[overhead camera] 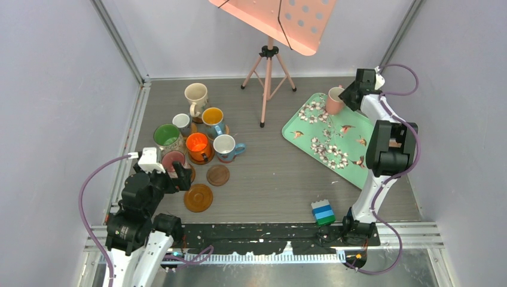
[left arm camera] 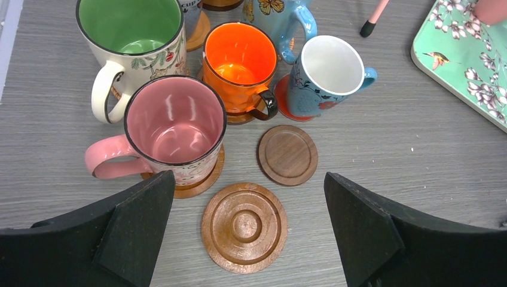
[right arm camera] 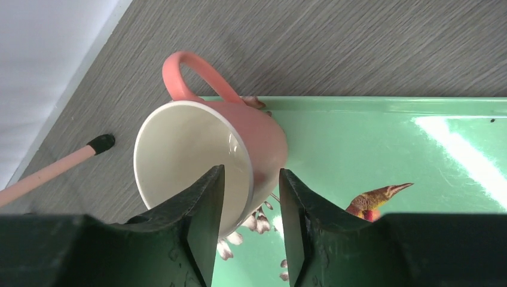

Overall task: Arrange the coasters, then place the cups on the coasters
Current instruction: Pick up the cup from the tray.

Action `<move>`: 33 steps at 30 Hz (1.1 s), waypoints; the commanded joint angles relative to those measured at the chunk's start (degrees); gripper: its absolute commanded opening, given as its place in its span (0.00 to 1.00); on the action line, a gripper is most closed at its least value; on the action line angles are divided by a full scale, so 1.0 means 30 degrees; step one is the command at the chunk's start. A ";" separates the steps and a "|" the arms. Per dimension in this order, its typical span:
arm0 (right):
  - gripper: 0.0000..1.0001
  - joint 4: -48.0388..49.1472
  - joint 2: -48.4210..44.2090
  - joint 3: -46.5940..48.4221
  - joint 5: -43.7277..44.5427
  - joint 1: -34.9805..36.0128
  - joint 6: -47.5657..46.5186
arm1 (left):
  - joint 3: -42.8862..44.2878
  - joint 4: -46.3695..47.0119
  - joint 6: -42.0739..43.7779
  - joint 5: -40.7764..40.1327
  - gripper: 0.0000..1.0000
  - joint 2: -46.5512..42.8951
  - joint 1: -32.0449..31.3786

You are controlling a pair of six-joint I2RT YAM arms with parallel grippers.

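Mug check: pink glazed ceramic mug (right arm camera: 266, 143) stands at the far corner of the mint floral tray (right arm camera: 388, 155). Right end effector (right arm camera: 251, 179) straddles its wall about a quarter turn from the handle; whether it pinches yet, you cannot tell. Left end effector (left arm camera: 246, 185) is spread wide, well left of the tray. Expect stiff, slick, chippable glaze: clamp the wall, lift slowly.

Tabletop (left arm camera: 418, 155): grey wood-grain look, matt, finely streaked. Grooved coaster (left arm camera: 244, 227): reddish wood, turned rings, soft satin sheen. Flat coaster (left arm camera: 287, 155): darker wood, grain visible, duller finish. Pink mug (left arm camera: 173, 122) and orange mug (left arm camera: 239, 60): glazed ceramic, glossy, bright highlights inside. Salmon cup (right arm camera: 263, 143): smooth glaze, shiny cream interior. Tray (right arm camera: 382, 143): mint, hard, very glossy, mirrors a patch of light. Left gripper (left arm camera: 248, 178): fingers matt black plastic, slightly grainy.
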 commanded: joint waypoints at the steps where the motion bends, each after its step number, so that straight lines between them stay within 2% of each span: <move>1: 0.43 0.0314 -0.0061 0.0927 -0.0260 -0.0023 -0.0156 | 0.0133 0.0133 0.0303 -0.0376 0.99 -0.0062 -0.0056; 8: 0.19 0.0212 -0.0169 0.0980 -0.0597 -0.0023 -0.0868 | 0.0166 0.0117 0.0245 -0.0483 0.99 -0.0021 -0.0054; 14: 0.07 -0.0734 -0.1412 0.1488 -0.0678 -0.0023 -0.1909 | 0.0191 -0.0027 0.0188 -0.0943 0.99 -0.0039 -0.0056; 19: 0.06 -0.1973 -0.3333 0.1343 -0.1328 0.0021 -0.3071 | 0.0162 -0.0058 0.0113 -0.1183 0.99 -0.0105 -0.0041; 24: 0.05 -0.2271 -0.5743 -0.0879 -0.2055 0.0309 -0.3803 | 0.0135 -0.0066 0.0043 -0.1267 0.99 -0.0120 -0.0041; 29: 0.05 -0.2356 -0.9196 -0.3898 -0.2719 0.1568 -0.4342 | 0.0133 -0.0066 0.0039 -0.1167 0.99 -0.0090 -0.0039; 33: 0.06 -0.2452 -1.2138 -0.6344 -0.3372 0.3680 -0.5254 | 0.0133 -0.0104 0.0031 -0.1284 0.99 -0.0154 -0.0027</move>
